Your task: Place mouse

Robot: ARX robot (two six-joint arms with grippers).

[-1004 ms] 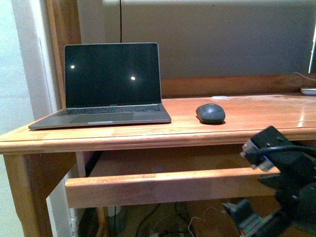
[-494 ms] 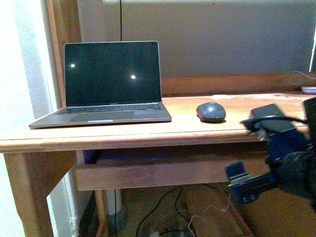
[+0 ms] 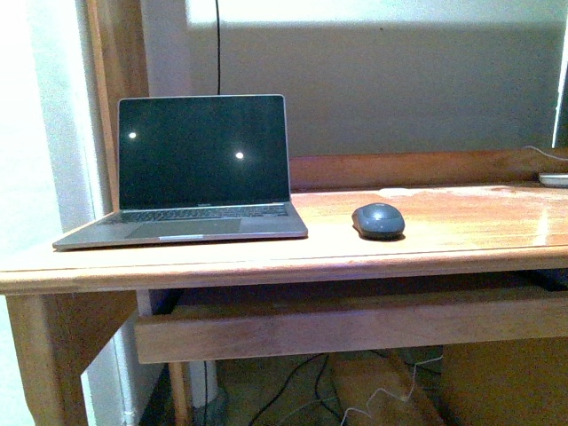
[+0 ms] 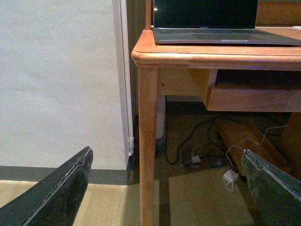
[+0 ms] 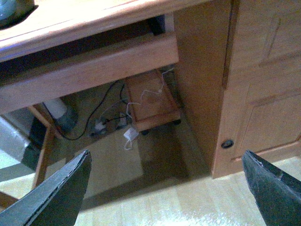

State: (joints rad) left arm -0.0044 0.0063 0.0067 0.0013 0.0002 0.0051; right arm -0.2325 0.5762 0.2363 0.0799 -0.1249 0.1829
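A light, rigid, smooth-shelled mouse [image 3: 379, 220] sits on the wooden worktop [image 3: 461, 232] just right of the laptop [image 3: 202, 173], likely best gripped across its narrow flanks, while both hands [image 4: 164, 188] [image 5: 164, 188] hang wide-spread and empty below.

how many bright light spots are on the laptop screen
2. Both sit on the dark laptop screen in the front view: one spot near its left edge, the other spot right of centre, slightly lower.

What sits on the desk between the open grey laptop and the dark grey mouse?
Nothing: in the front view only bare wooden desktop separates the open grey laptop from the dark grey oval mouse.
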